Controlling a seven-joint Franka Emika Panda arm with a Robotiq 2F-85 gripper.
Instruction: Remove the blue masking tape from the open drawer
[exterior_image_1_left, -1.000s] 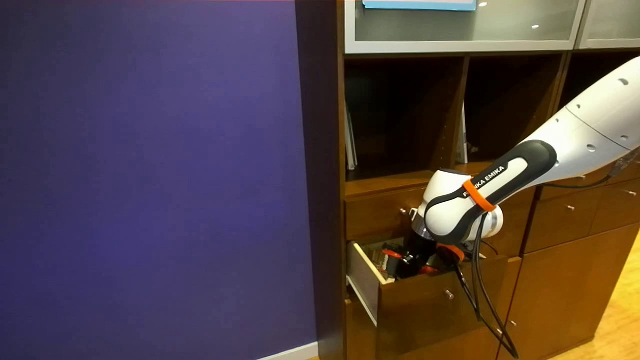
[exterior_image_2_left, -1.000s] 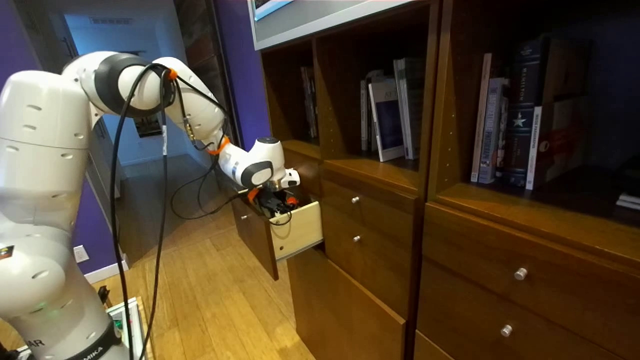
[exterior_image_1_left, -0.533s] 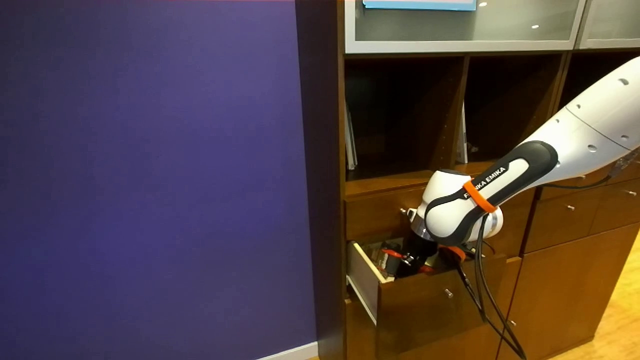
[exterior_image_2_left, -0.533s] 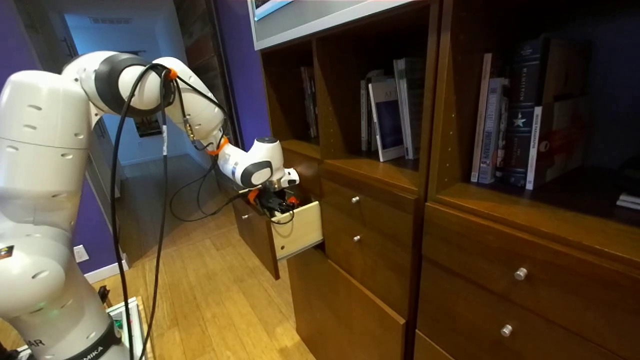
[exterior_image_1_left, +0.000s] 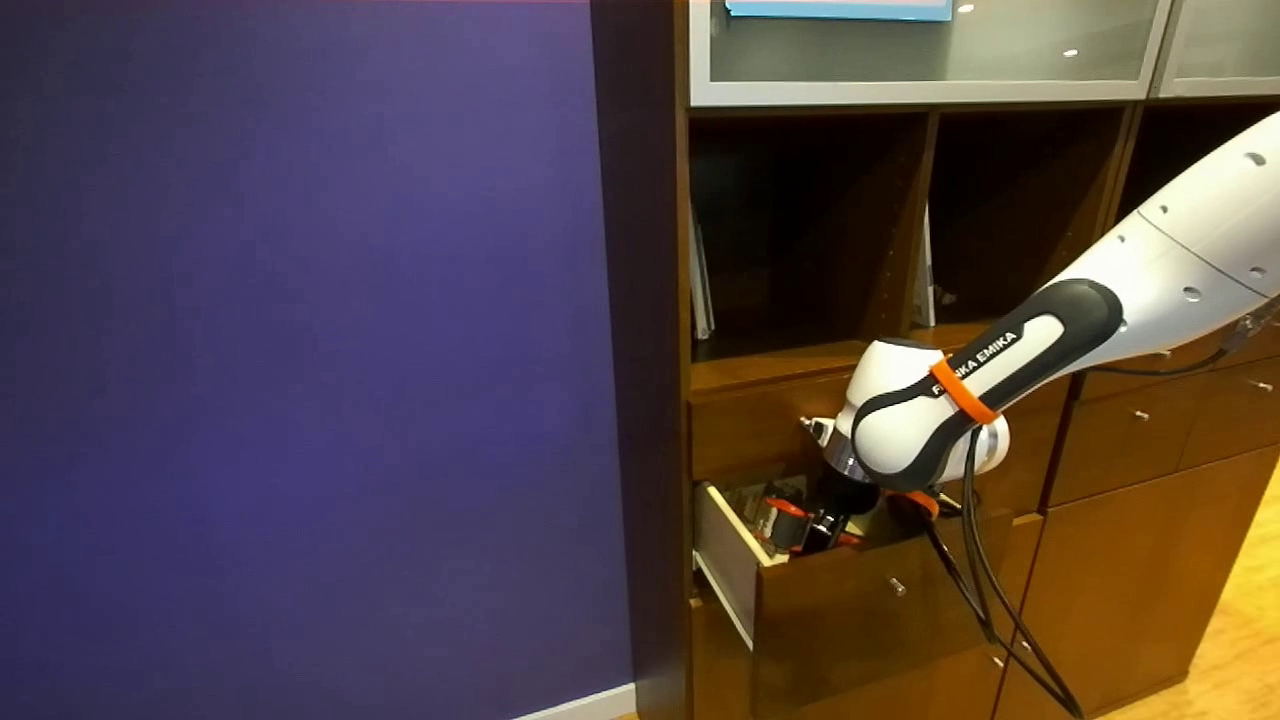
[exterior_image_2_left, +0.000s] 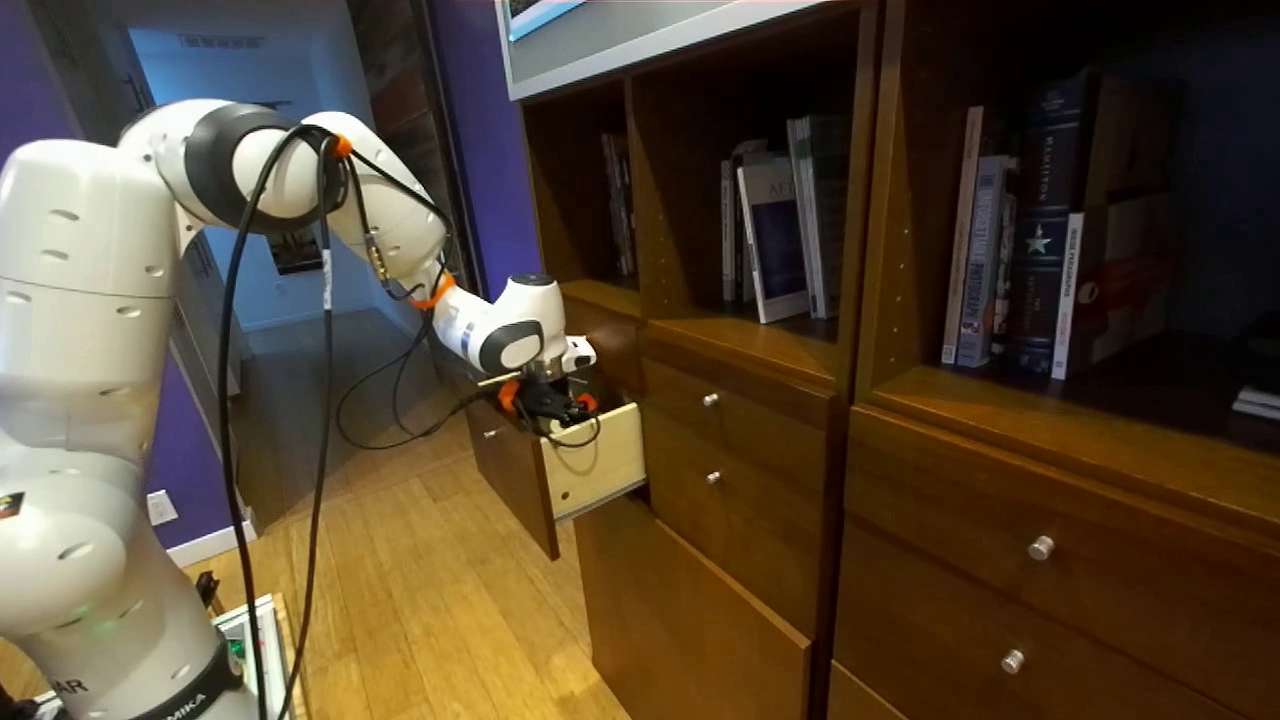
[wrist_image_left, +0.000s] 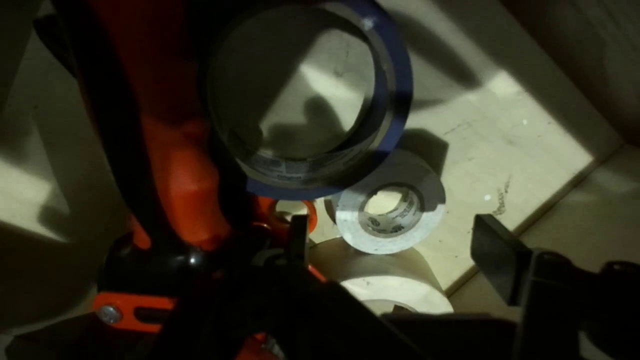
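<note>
I am turning my wrist (exterior_image_1_left: 890, 430) a little: set against a second ago, the black cable (exterior_image_1_left: 968, 480) is hanging farther out in both exterior views, and in an exterior view a red-and-black tool (exterior_image_1_left: 788, 508) is showing more plainly beside me. My gripper (wrist_image_left: 395, 232) is reaching down into the drawer (exterior_image_1_left: 860, 625), its two fingers (wrist_image_left: 500, 260) standing spread, with nothing that I can see being pinched. The blue masking tape (wrist_image_left: 400, 105) is sitting inside the drawer, past my fingertips toward the top of the wrist view, its ring passing close to what is looking like that same tool and, in view, overlapping the edge of a white tape roll (wrist_image_left: 385, 243). Whether the two rolls are touching I am not able to tell, and neither exterior view is letting me make out the blue one. For the task, I am judging that this turn is serving to line up a grasp and that the removal itself is still waiting. It is the white tape roll that is showing in the gap between my fingers, so I am needing to bring that gap over the blue ring's wall; closing here is risking the wrong roll.
</note>
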